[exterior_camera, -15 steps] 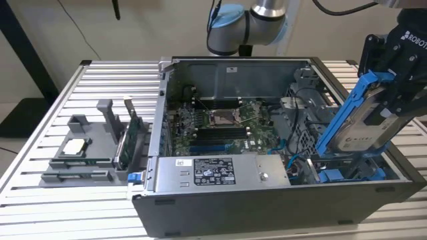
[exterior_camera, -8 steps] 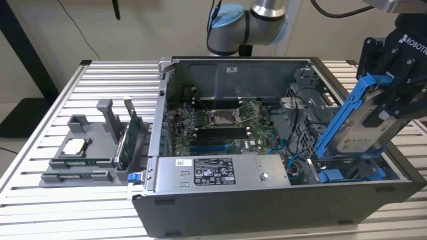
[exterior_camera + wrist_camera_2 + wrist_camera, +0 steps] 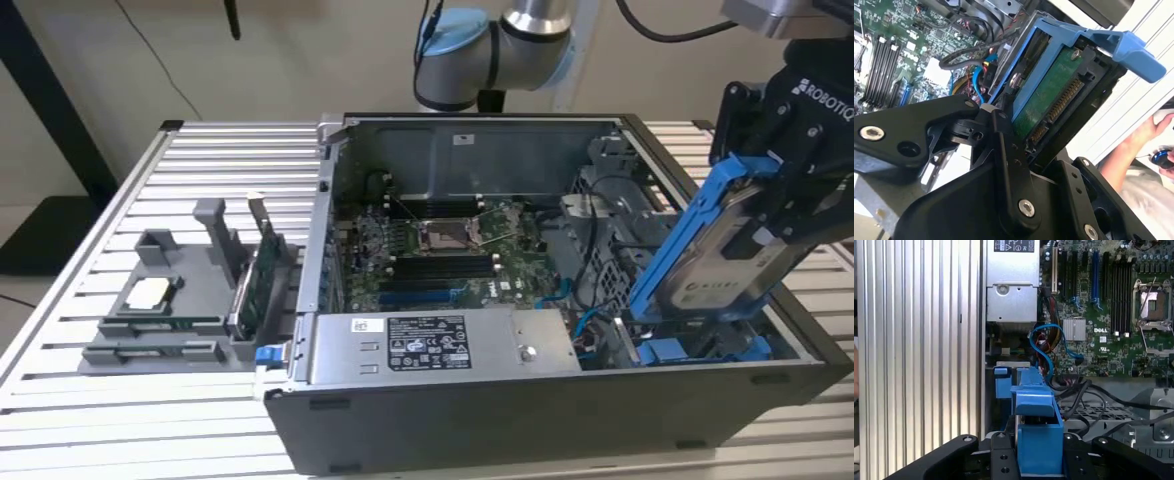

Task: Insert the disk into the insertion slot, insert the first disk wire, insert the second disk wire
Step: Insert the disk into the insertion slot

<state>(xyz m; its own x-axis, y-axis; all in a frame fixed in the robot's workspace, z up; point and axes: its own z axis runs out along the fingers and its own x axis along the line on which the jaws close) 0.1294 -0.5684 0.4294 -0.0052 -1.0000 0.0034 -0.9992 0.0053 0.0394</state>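
The gripper (image 3: 781, 205) was clamped on the upper end of the disk (image 3: 721, 272), holding it about upright with its lower end inside the open computer case (image 3: 534, 410), just above the insertion slot (image 3: 687, 352). The upright hold seemed meant to line the blue carrier up with that bay's rails, and the disk did not look seated yet. The case lay on a slatted metal table (image 3: 200, 160), beside a grey parts holder (image 3: 174, 300). In the second wrist view, a person's hand (image 3: 1154, 127) showed beyond the table.
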